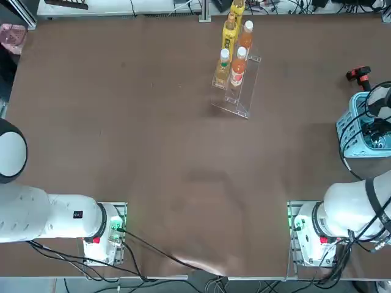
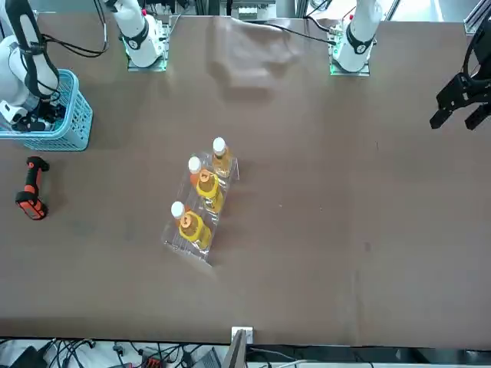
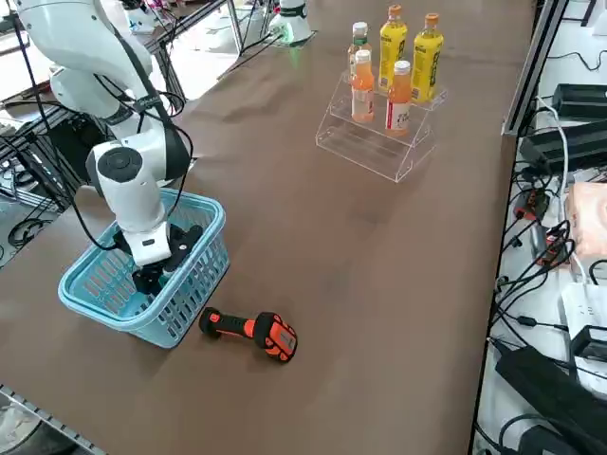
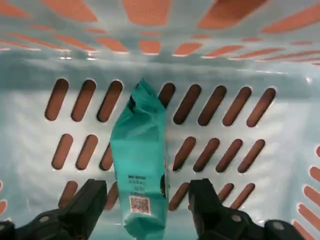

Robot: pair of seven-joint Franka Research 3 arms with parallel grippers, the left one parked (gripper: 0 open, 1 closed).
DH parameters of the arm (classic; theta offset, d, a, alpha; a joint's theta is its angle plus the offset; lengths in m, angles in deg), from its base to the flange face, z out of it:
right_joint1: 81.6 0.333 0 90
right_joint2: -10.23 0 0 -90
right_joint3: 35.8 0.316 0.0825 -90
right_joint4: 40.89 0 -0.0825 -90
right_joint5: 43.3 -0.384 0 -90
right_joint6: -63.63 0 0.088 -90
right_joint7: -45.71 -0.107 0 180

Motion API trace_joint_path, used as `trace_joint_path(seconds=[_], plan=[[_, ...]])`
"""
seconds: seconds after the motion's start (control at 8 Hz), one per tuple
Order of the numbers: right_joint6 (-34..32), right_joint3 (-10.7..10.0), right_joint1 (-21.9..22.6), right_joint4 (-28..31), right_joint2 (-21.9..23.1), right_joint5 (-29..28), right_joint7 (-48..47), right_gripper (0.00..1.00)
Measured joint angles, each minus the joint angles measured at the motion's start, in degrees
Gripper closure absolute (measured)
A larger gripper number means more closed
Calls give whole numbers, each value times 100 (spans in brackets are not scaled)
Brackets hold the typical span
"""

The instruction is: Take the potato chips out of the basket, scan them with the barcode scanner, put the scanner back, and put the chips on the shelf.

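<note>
The potato chips, a slim teal packet with a small code label, lie flat on the floor of the light-blue lattice basket. My right gripper reaches down inside the basket and is open, one finger on each side of the packet's near end without touching it. The basket stands at the table's right edge. The black and orange barcode scanner lies on the table just beyond the basket. The clear stepped shelf stands at the far middle of the table.
Several orange and yellow bottles stand on the shelf's upper steps. Brown tabletop stretches between basket and shelf. Cables and boxes crowd the floor past the table's far edge.
</note>
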Motion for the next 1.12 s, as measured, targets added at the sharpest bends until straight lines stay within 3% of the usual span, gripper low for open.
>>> trace_joint_path(seconds=[0.38, 0.88, 1.12], plan=[[9, 0, 0, 0, -5, -2, 1, 5], [17, 0, 0, -1, -12, -7, 3, 31], [19, 0, 0, -1, -13, -8, 3, 39]])
